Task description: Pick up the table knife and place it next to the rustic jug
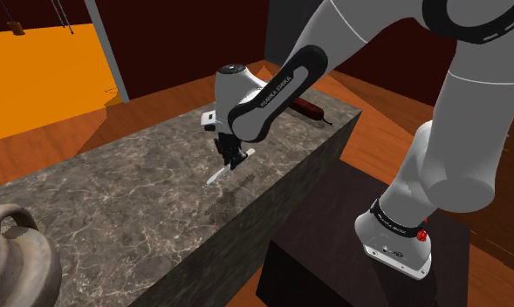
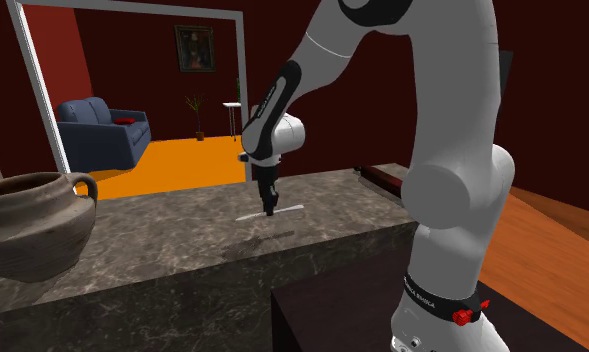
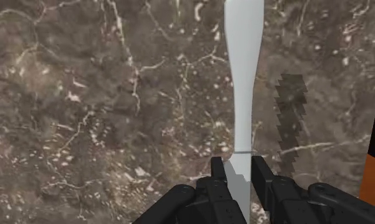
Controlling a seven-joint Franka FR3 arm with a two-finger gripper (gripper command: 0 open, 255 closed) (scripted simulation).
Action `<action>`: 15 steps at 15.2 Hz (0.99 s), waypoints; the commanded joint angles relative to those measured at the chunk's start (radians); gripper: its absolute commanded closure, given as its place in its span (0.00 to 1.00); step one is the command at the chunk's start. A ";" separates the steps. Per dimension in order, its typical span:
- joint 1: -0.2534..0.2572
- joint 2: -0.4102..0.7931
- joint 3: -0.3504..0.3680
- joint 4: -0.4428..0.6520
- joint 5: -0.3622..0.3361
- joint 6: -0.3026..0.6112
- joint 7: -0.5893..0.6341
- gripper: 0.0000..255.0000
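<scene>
One slim white knife (image 3: 243, 95), veined marble counter (image 3: 84, 95)

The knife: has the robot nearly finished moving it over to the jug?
About halfway. Done: the tool is shut on the white knife and holds it raised off the marble counter, its shadow lying apart from it. In hand: the carry. Left: the stretch of counter to the brownish jug, then setting the knife down beside it.
</scene>
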 commanded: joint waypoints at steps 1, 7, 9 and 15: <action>-0.001 -0.021 0.001 0.003 0.002 -0.025 -0.002 1.00; -0.002 -0.086 0.003 0.013 0.009 -0.100 -0.008 1.00; -0.002 -0.107 0.004 0.018 0.011 -0.125 -0.009 1.00; -0.003 -0.163 0.005 0.039 0.016 -0.203 -0.014 1.00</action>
